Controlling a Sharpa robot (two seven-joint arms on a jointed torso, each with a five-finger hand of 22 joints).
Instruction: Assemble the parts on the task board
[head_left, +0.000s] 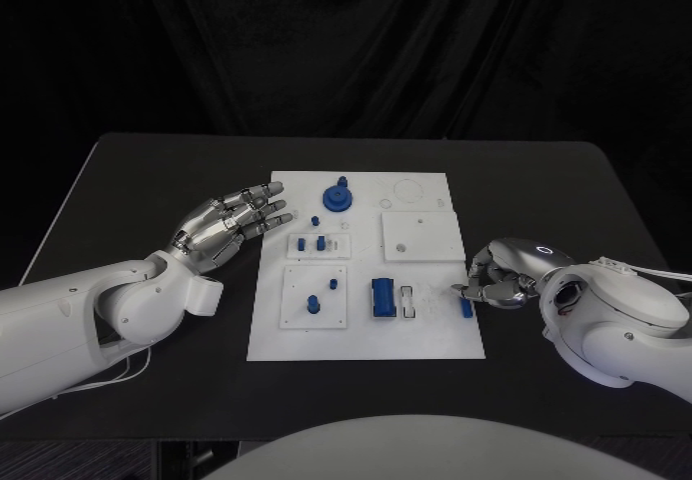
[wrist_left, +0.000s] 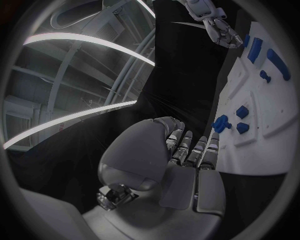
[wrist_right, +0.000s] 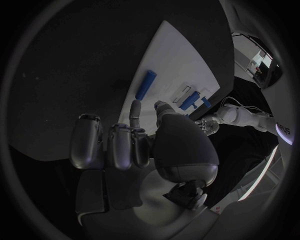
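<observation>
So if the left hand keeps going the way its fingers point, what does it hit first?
Probably the round blue part at the far end of the white board; the left hand may sit above it, so depth is unclear.

Two white glossy arms; silver segmented left hand (head_left: 231, 222), right hand (head_left: 498, 280); white cable seen at each arm.

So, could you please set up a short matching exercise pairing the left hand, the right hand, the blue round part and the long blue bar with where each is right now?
Things:
1. left hand
2. right hand
3. blue round part
4. long blue bar

Places:
A. near edge area of the task board, lying flat
B. at the board's right edge, fingers curled by a small blue piece
C. far end of the board
D. beside the board's left edge, fingers spread, holding nothing

Pairs: 1-D, 2-B, 3-C, 4-A
</observation>
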